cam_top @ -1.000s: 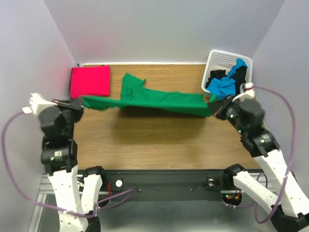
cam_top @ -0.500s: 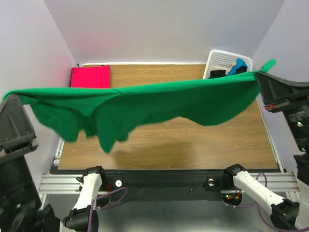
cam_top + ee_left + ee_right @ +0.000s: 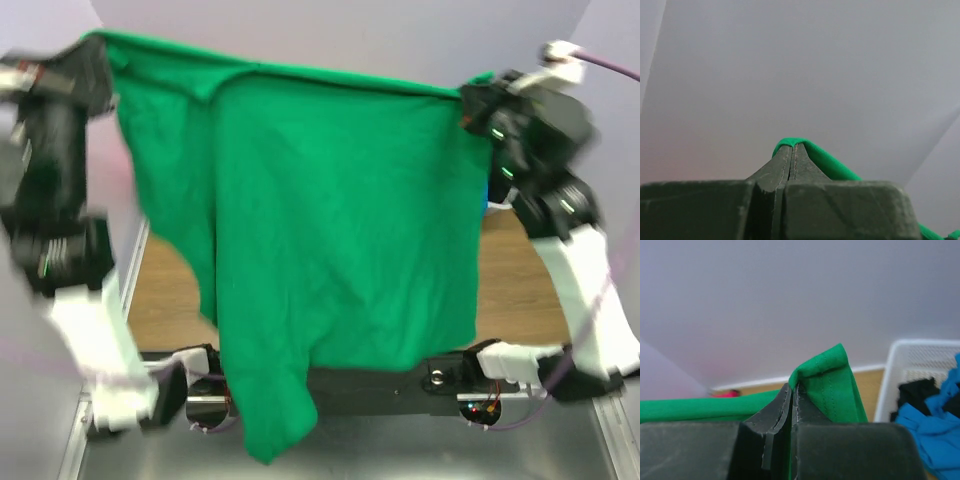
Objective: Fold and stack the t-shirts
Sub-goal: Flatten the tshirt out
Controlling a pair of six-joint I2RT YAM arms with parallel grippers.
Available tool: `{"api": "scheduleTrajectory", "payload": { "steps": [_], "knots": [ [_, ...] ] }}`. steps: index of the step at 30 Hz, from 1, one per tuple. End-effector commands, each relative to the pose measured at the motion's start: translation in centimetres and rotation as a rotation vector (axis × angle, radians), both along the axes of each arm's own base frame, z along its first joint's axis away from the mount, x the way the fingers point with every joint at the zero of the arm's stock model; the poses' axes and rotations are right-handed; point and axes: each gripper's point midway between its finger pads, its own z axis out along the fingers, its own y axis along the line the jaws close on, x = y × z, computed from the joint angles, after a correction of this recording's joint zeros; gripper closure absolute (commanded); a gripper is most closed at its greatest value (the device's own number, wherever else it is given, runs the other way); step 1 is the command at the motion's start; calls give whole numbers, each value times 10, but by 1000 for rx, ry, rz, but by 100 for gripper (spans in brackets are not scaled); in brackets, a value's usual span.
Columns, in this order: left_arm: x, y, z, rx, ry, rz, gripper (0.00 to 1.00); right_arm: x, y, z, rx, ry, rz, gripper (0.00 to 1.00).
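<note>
High over the table [image 3: 165,290], between the two raised arms: green t-shirt [image 3: 330,230], held up by its top edge and hanging open like a curtain. It fills most of the overhead view and hides the greater part of the tabletop. Top edge runs nearly straight from one gripper to the other, sloping slightly down toward the right arm's side.

Left gripper [image 3: 95,50]: at the shirt's upper corner on the left side. Wrist view shows both fingers pressed flat together, a rim of green cloth pinched at the very tips and trailing off to the right. Behind it, only plain grey wall [image 3: 800,65].

Right gripper [image 3: 468,100]: at the opposite upper corner. Wrist view shows the fingers closed tight on a folded bit of hem. Stitching lines are visible on the cloth standing just above the tips.

Lower edge of the shirt is uneven. The right part ends about level with the table's near edge. The left part droops lower, down past the arm bases. Both arms are blurred in the overhead view.

Right wrist view, far right: white lattice basket [image 3: 890,365] on the table, with a blue t-shirt [image 3: 935,435] and a black t-shirt [image 3: 915,392] heaped inside, touching each other.
</note>
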Motion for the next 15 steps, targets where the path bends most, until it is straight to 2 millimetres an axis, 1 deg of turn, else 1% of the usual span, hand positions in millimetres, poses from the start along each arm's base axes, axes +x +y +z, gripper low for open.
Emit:
{"api": "scheduleTrajectory", "payload": {
  "steps": [1,2,3,4,5,6,7,8,9,10,11,12,13,14,15],
  "knots": [
    [115,26,-17,97,74,56,100,75,-23,-21,-101,53,-259,100],
    [125,28,-15,110,77,56,100,86,-16,-17,-107,44,-239,99],
    [135,30,-13,126,75,55,100,100,-7,-18,-124,47,-215,100],
    [133,33,3,141,31,70,100,112,1,-20,-140,48,-183,100],
    [159,40,-5,139,51,62,100,133,7,-18,-141,44,-180,100],
    [166,41,-3,150,38,45,100,142,9,-17,-141,39,-177,100],
    [164,42,8,154,2,34,100,150,3,-10,-124,24,-192,99],
    [182,48,0,149,11,-15,100,170,6,-22,-130,45,-194,100],
    [178,50,9,149,-19,-36,100,169,4,1,-107,-10,-186,100],
    [178,52,14,155,-47,-59,100,176,-4,4,-90,-20,-192,100],
    [185,59,8,139,-34,-106,100,180,-2,12,-83,-42,-172,100],
    [183,59,8,137,-40,-133,100,185,-4,8,-80,-36,-169,100],
    [182,60,7,149,-43,-174,100,184,-13,15,-53,-53,-174,99],
    [182,57,5,151,-38,-190,100,185,-16,16,-44,-54,-167,99],
    [181,58,3,155,-32,-193,100,181,-19,20,-34,-63,-161,100]
  ]
}}
